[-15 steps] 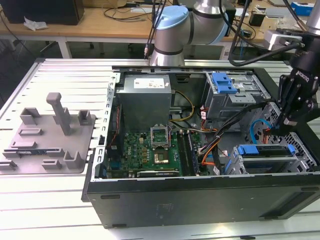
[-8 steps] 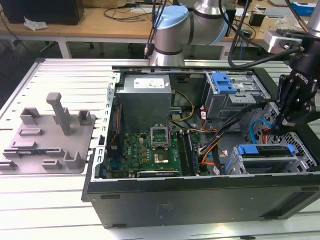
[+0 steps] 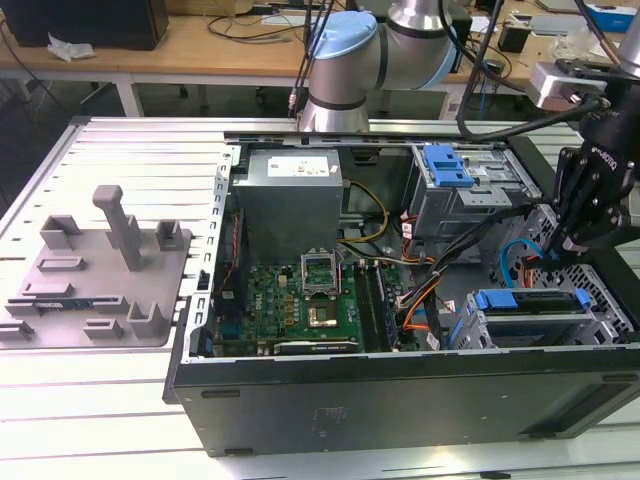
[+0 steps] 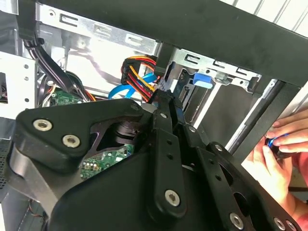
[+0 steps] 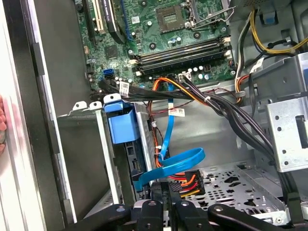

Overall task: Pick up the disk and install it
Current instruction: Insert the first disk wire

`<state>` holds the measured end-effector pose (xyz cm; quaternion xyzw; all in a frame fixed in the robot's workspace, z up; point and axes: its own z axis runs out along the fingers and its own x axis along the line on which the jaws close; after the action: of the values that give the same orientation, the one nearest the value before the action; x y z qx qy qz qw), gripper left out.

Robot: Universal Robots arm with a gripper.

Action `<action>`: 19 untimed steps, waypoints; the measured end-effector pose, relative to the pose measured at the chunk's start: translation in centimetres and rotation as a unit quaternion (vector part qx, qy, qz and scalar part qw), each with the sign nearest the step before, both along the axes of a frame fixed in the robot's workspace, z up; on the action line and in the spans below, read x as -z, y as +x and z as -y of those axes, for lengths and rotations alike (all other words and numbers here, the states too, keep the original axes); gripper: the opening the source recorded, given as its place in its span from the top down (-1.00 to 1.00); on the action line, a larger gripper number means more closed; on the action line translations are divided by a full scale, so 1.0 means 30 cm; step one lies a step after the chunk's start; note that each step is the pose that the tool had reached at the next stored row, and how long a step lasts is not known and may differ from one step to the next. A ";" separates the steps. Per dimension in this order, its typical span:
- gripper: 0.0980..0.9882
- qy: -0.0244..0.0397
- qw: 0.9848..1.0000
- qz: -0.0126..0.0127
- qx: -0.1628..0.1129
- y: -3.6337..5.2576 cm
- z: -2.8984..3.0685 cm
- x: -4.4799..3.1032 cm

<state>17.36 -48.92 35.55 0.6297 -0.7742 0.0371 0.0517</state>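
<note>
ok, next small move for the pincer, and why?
Probably pause: a person's hand is at the chassis edge near the pincer, which sits low among the blue SATA cable and the power connector.

Arm (image 3: 345, 50): silver-grey tubes, pale-blue joint caps, black cables; black wrist housing (image 4: 57, 159), silver screws (image 4: 71, 140).

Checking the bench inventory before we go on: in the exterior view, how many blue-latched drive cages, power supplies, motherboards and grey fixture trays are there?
Blue-latched drive cages: 2
Power supply: 1
Motherboard: 1
Grey fixture tray: 1
Total: 5
</note>
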 end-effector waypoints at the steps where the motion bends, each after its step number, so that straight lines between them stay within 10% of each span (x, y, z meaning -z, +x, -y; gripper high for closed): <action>1: 0.84 0.001 1.000 0.000 -0.006 0.001 0.001 0.000; 19: 0.84 0.015 0.999 0.012 -0.051 -0.021 0.065 -0.002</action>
<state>16.74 -50.88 35.60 0.6683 -0.7424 0.0360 0.0308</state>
